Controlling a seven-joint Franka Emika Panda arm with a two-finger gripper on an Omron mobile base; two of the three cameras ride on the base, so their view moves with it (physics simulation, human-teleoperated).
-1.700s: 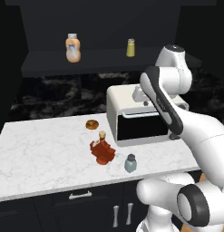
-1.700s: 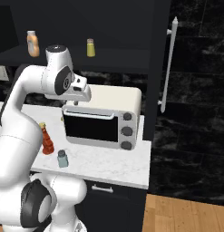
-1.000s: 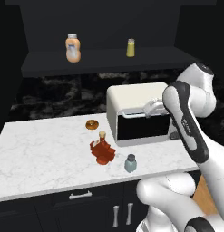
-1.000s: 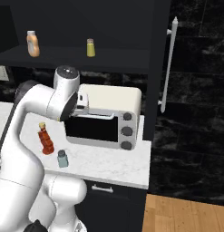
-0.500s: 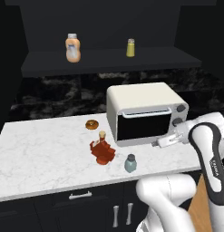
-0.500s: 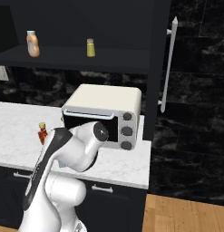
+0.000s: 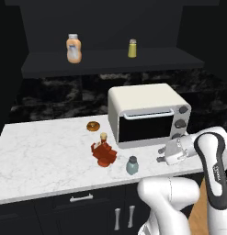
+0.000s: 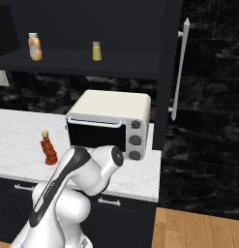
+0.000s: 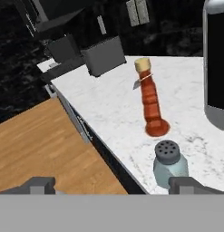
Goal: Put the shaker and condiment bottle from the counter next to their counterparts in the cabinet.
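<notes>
Hand view, lower right: shaker (image 9: pixel 170 162) stands upright, cap up; condiment bottle (image 9: pixel 150 100) upright above it. Toaster oven stands right of the shaker.

Dark room w/ a black stone wall (image 7: pixel 50 94) at the back. White toaster oven (image 7: pixel 147 114) sits by it. Dark drawers (image 7: pixel 82 202) w/ silver handles below. Wood floor (image 8: pixel 198 227) on the right. Tall black door w/ a long silver handle (image 8: pixel 179 68).

The white bench (image 7: pixel 46 156) holds a toaster oven (image 7: pixel 147 114), a red bottle (image 7: pixel 104 151), a small shaker (image 7: pixel 132 165) and a donut (image 7: pixel 92 126).
</notes>
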